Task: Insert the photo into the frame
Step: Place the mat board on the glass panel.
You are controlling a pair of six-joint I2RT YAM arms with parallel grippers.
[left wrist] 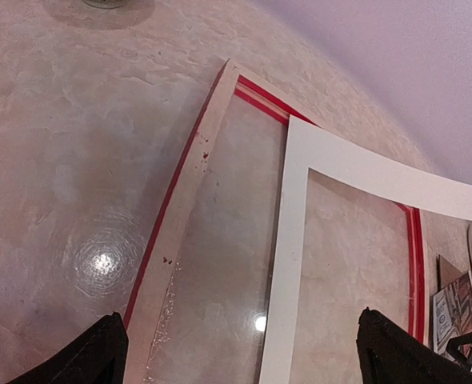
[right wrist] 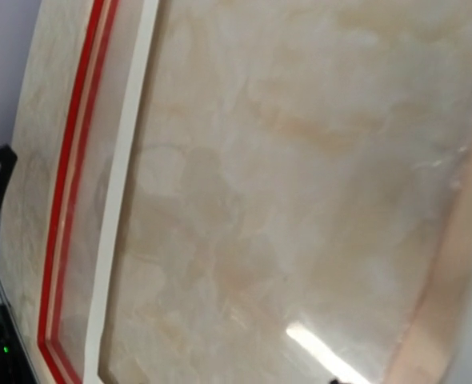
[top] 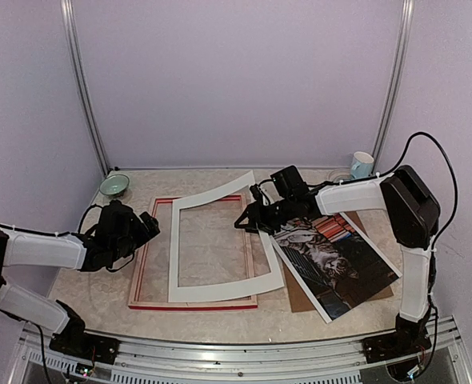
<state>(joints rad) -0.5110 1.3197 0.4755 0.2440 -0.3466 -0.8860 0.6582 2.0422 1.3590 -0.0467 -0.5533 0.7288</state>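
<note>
The photo (top: pixel 332 260) lay face up at the right of the bench (top: pixel 100 288), askew on a brown board (top: pixel 298 301). It was just beside the frame (top: pixel 190 305) and not in it. The frame lay flat, pale back up, and a white mat (top: pixel 224 288) lay crooked across it, its right rail showing through the mat's opening.

The photo looked like thin paper: light, floppy and likely to crease if pinched hard. It sat so flat on the board that fingers would struggle to get under it. Its near corner seemed to jut past the board, and I judged that the best place to take hold. The mat probably needed squaring in the frame first.

The left hand (top: pixel 150 226) hung over the frame's left rail, fingers wide apart and empty. The right hand (top: pixel 246 219) was at the mat's right edge. Its fingers did not show in its own view and were only a dark blur from above. They were partly apart, but I could not tell whether they touched the mat. That arm hid the photo's far-left corner. A sheen inside the frame suggested glazing, though I could not be sure.
</note>
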